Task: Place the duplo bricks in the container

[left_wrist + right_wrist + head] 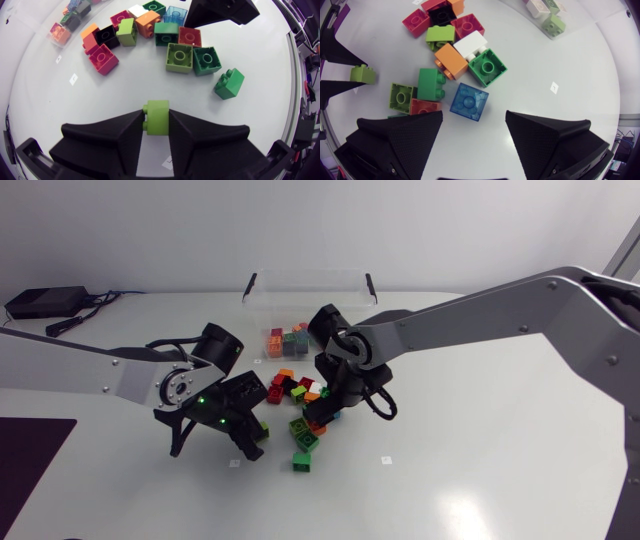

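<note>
Place: probably a robotics lab.
Evidence: plain white worktop (480,480) with small square marker stickers (386,459); black box (45,302) with cables at its corner.

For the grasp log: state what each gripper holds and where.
Left gripper: small lime-green plastic duplo brick, pinched by opposite side faces. Right gripper: open, nothing held.

The matt white desk (480,480) is lit brightly and evenly from above. Only faint, soft-edged shadows are cast beneath the broad matte black fingers (110,142) and the light green plastic duplo brick (156,117). In the wrist views the desk's edge is bent into a curve by fisheye distortion.
</note>
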